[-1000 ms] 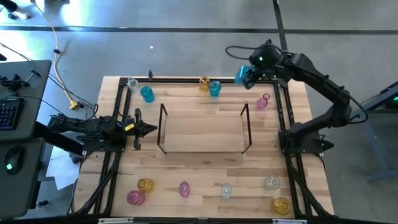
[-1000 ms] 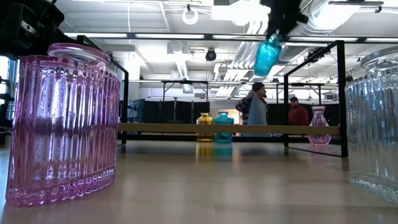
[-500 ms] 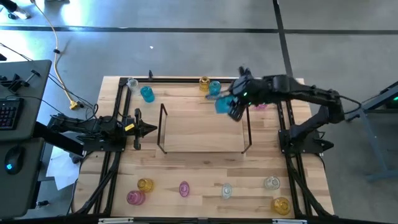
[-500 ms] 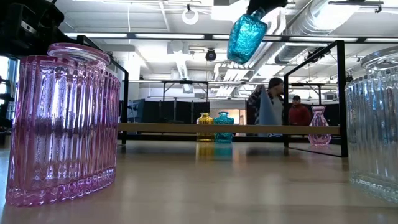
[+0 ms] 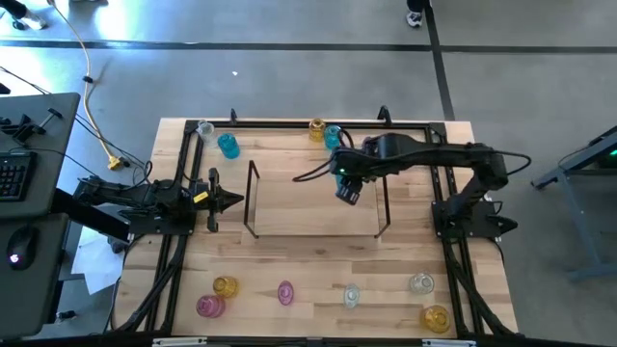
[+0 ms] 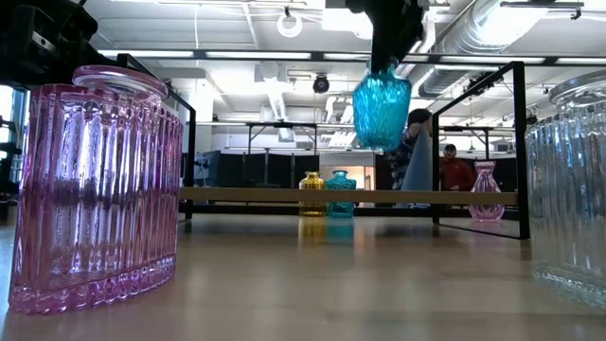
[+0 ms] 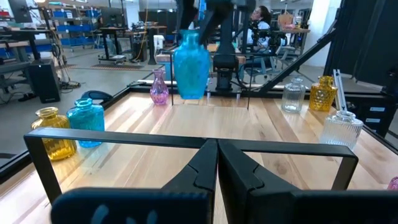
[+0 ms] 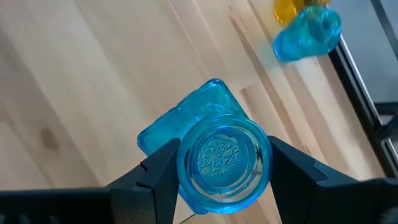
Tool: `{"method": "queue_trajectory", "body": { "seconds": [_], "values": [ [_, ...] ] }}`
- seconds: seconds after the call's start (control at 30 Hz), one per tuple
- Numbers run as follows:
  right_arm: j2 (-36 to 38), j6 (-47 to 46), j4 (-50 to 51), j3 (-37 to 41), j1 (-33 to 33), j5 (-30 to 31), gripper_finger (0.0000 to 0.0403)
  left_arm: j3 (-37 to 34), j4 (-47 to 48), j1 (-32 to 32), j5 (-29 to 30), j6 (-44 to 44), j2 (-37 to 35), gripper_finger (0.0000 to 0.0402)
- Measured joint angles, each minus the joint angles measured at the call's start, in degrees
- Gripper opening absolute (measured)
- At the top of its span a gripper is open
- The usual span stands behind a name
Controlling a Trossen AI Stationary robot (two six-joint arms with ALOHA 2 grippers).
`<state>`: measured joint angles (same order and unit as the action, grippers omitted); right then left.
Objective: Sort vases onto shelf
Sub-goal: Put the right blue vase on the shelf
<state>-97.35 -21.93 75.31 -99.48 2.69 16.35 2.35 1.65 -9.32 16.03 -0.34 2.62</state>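
My right gripper point(image 5: 347, 190) is shut on a cyan-blue vase point(image 6: 382, 110) and holds it in the air over the right part of the shelf point(image 5: 308, 198), a light-wood board with wire end frames. In the high view the gripper hides the vase. My left gripper point(image 5: 231, 200) waits shut and level, just left of the shelf. More vases stand on their bases on the tabletop. Along the far edge are a clear one point(image 5: 204, 128), a cyan one point(image 5: 228, 146), an amber one point(image 5: 316, 128) and another cyan one point(image 5: 334, 136). My right gripper pinches the vase's neck at the rim point(image 8: 186, 171) between its two fingers point(image 8: 155, 177). It comes from above, pointing steeply down. The vase hangs below the fingers, nearly upright, mouth up, and its base point(image 6: 382, 144) is well clear of the shelf.
Several vases stand in a row near the front edge, from a pink one point(image 5: 209, 306) to an amber one point(image 5: 436, 318). A pink vase point(image 7: 159, 92) stands beyond the shelf's right end. A black frame point(image 5: 188, 173) rims the tabletop. People show in the room behind.
My right gripper has carried the blue vase from the table's far right corner toward the left and the near side, out over the shelf, and lower. The wrist has turned. The vase, tilted before, now hangs nearly upright.
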Motion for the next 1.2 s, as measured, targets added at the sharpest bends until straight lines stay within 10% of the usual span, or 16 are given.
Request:
{"method": "queue_trajectory", "body": {
  "seconds": [1.2],
  "values": [
    [-4.75,-1.82,5.26,0.02,2.16,1.07,0.0176,0.00,0.00,0.01,0.00,0.02,0.01,0.0005]
  ]
}}
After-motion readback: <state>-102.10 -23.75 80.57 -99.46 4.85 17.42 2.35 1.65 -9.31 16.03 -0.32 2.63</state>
